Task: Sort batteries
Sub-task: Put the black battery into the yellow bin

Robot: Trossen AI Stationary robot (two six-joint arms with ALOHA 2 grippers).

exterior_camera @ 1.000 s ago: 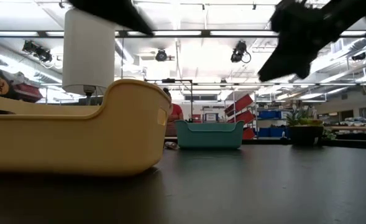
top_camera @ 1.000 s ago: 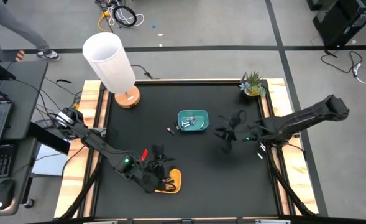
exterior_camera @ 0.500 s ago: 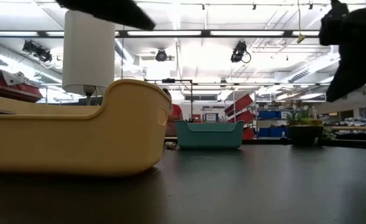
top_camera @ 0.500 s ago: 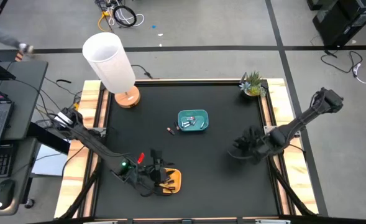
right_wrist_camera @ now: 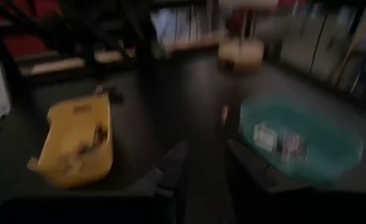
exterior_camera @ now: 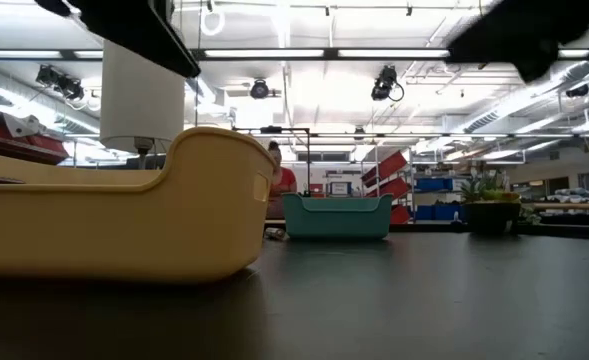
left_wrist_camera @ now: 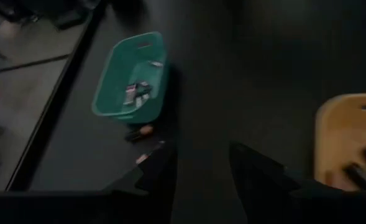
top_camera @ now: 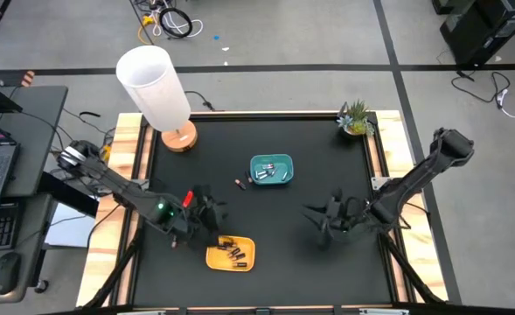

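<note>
A yellow tray [top_camera: 231, 253] near the table's near edge holds several dark batteries [top_camera: 233, 254]. A teal tray [top_camera: 271, 170] at mid-table holds silvery ones [top_camera: 270, 171]. Two loose batteries [top_camera: 240, 183] lie on the black tabletop just left of the teal tray, and show as batteries [left_wrist_camera: 140, 132] in the left wrist view. My left gripper [top_camera: 210, 215] hovers open just beyond the yellow tray's far-left corner; in its own view the fingers stand apart around the gap [left_wrist_camera: 201, 177] with nothing between. My right gripper [top_camera: 323, 220] hovers open right of centre, its gap [right_wrist_camera: 204, 168] facing both trays.
A lamp with a white shade [top_camera: 155, 86] and wooden base [top_camera: 180, 138] stands at the far left. A small potted plant [top_camera: 355, 118] sits in the far right corner. Wooden rails [top_camera: 126, 201] edge the table. A person in red [exterior_camera: 279, 180] shows far behind it.
My left gripper has moved from over the yellow tray toward the far edge, leaving the tray uncovered. My right gripper has swung from right of the teal tray toward the near edge, first rightward, then back toward centre.
</note>
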